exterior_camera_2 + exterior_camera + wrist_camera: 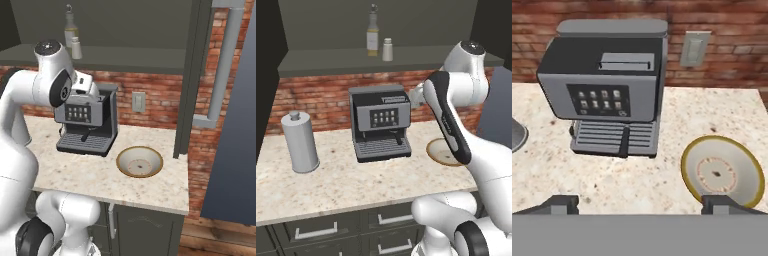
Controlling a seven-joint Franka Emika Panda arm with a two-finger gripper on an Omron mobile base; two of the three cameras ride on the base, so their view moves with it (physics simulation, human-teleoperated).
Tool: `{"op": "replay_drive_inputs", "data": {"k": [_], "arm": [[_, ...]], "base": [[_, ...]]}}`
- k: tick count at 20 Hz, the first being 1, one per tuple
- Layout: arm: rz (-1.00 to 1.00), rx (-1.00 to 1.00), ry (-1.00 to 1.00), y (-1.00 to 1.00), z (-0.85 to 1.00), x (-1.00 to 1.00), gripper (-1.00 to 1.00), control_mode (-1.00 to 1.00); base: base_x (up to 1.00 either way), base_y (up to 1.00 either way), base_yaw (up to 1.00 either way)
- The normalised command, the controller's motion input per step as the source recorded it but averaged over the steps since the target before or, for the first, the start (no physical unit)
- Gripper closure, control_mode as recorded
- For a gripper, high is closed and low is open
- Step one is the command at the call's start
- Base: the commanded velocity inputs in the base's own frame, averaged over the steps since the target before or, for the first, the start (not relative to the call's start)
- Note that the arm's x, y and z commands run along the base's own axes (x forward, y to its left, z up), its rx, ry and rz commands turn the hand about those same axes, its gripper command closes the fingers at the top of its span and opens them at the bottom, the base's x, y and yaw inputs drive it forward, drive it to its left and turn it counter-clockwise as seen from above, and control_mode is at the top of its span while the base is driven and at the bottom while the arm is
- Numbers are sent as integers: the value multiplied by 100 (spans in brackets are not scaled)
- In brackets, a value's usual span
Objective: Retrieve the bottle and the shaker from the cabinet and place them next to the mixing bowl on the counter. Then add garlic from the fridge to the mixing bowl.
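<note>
Up on the open cabinet shelf, tall glass bottle (372, 35) and small white shaker (387, 50) stand together; below, the gripper (640, 204) hovers, fingers apart, in front of the grey coffee machine, the yellow-rimmed mixing bowl (722, 171) off to the right.

Open cabinet shelf (331, 62): bottle (372, 31) and shaker (387, 50) stood side by side. Counter (356, 185) below: grey canister (300, 142) at left, coffee machine (380, 122) centre, mixing bowl (442, 152) at right, partly hidden behind white arm (456, 125)
</note>
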Motion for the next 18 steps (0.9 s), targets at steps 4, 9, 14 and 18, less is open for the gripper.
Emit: {"op": "replay_drive_inputs", "data": {"k": [4,9,14,18], "arm": [[6,6,-15,0,84,-32,-100,-100],[13,11,-17,0,66,-43,-100,-100],[10,12,-28,26,48,-12,-100,-100],[6,3,-21,52,50,0,-100,-100]], "base": [[0,0,0],[0,0,0],[0,0,0],[0,0,0]]}}
